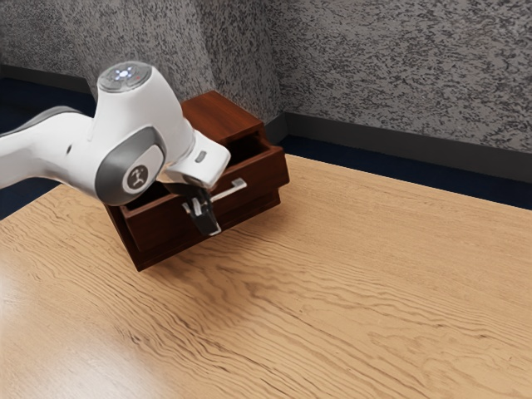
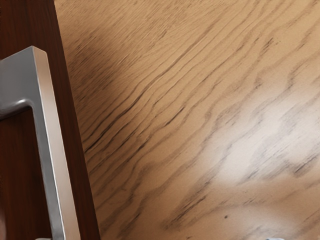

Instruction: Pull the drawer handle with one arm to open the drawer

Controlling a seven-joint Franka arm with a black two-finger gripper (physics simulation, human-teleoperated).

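So the drawer handle (image 1: pixel 229 190), a plain silver bar, sits across the front of the drawer (image 1: pixel 253 179). The drawer is already out a fair bit: its front panel stands clear of the cabinet (image 1: pixel 220 116), and there's a dark open gap into the drawer behind the panel. The handle runs at a slant, with its end toward the exterior view's right sitting a touch higher and farther away.

Our gripper (image 1: pixel 206 218) is right at the handle, on the end toward the exterior view's left. It points down and across the bar, with the tip hanging a bit below it, in front of the drawer panel. Honestly, we can't tell how the jaws stand or whether they've got hold of the bar, since the hand's own body is in the way from that side.

From the wrist camera the handle (image 2: pixel 44 130) is a grey metal bar close by the hand, one corner bending back toward the dark reddish wood of the drawer front (image 2: pixel 15 190), and the table (image 2: pixel 200 125) stretches out past the panel's edge.

The cabinet sits on the far part of the light wooden table (image 1: pixel 349 283), toward the exterior view's left. Our white arm (image 1: pixel 50 158) comes in from that same side. Behind everything there's a speckled grey wall (image 1: pixel 399 58).
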